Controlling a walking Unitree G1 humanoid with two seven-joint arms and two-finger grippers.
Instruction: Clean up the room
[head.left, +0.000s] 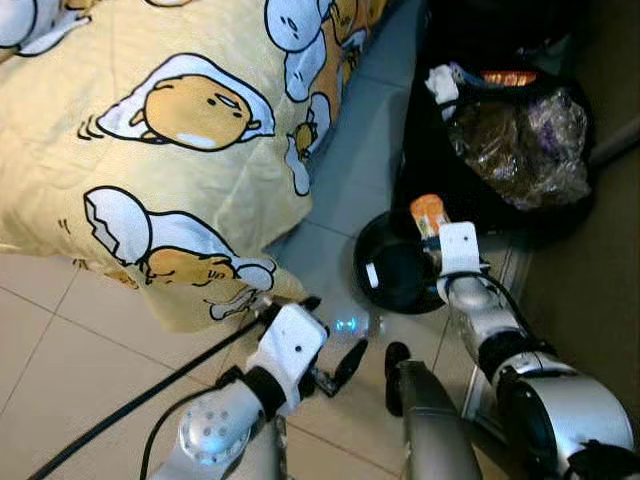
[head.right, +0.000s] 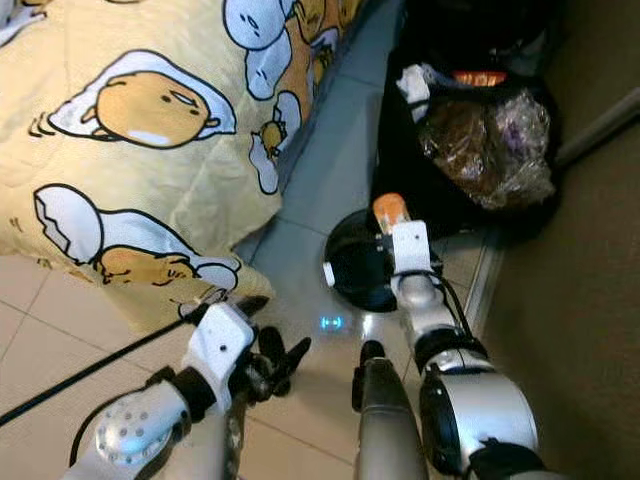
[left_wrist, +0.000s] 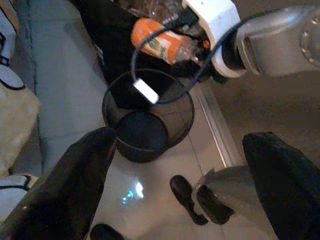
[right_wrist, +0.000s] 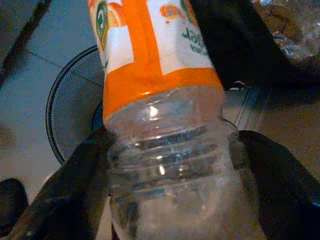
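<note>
The right gripper (right_wrist: 170, 165), fingers clamped on an empty orange-labelled bottle (right_wrist: 160, 100), holds it lengthwise over the far rim of the black mesh bin (head.left: 395, 265), while the left gripper (head.left: 335, 365) hangs open and empty nearby

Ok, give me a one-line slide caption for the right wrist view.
Right claw grips a clear plastic bottle with an orange label above the black mesh wastebasket.

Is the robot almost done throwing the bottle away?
Nearly. Done: the right gripper has the orange-labelled bottle clamped. In hand: it holds the bottle by the black mesh bin. Left: dropping it in. The left gripper hangs open nearby.
</note>
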